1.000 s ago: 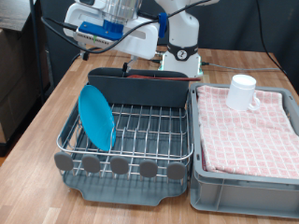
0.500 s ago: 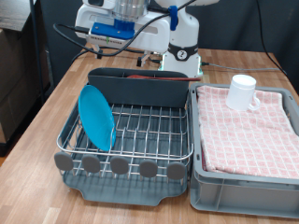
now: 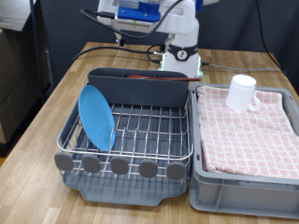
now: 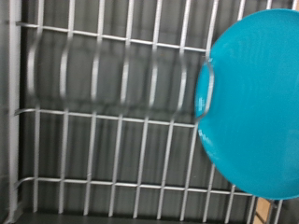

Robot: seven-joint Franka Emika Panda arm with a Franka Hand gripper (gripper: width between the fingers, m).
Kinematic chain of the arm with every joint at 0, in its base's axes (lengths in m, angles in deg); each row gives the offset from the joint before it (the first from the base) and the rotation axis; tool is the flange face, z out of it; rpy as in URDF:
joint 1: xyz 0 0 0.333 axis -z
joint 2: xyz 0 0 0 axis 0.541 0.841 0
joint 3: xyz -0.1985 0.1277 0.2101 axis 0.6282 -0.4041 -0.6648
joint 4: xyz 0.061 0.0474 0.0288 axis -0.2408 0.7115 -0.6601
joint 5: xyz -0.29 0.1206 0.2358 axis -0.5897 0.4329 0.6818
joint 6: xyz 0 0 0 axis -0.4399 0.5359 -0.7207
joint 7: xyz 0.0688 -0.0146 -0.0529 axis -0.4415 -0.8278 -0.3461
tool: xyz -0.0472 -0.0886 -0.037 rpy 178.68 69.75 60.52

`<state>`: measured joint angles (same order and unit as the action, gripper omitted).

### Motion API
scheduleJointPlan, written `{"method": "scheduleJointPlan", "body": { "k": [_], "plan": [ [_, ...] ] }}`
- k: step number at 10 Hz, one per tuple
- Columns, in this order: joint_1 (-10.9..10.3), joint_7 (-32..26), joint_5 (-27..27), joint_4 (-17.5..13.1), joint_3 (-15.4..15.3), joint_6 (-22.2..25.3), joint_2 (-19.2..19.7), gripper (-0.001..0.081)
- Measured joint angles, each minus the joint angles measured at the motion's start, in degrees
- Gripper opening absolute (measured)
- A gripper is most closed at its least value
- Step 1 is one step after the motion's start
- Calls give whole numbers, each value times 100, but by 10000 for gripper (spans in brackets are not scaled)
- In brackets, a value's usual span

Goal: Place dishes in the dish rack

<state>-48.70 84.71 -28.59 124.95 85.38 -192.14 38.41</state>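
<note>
The plate (image 3: 96,118) stands on edge in the dish rack (image 3: 140,131), propped by wire near the bench's left edge. The mug (image 3: 243,92) sits on the checked cloth (image 3: 248,131) at the right. The gripper is open.

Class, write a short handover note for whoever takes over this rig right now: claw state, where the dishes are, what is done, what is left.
Claw: its fingers are open; the arm is up at the exterior view's top.
Plate: standing on edge in the dish rack, on the exterior view's left side. Done.
Mug: upside down on the checked cloth in the grey bin, outside the rack. Left to do.
Spoon: a thin reddish strip shows at the cutlery caddy; appears done, but hard to confirm.
</note>
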Motion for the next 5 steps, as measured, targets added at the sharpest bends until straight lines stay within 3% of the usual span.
{"method": "scheduleJointPlan", "body": {
  "k": [5],
  "plan": [
    [-163,12,86,199,-377,341,-468,803]
  ]
}}
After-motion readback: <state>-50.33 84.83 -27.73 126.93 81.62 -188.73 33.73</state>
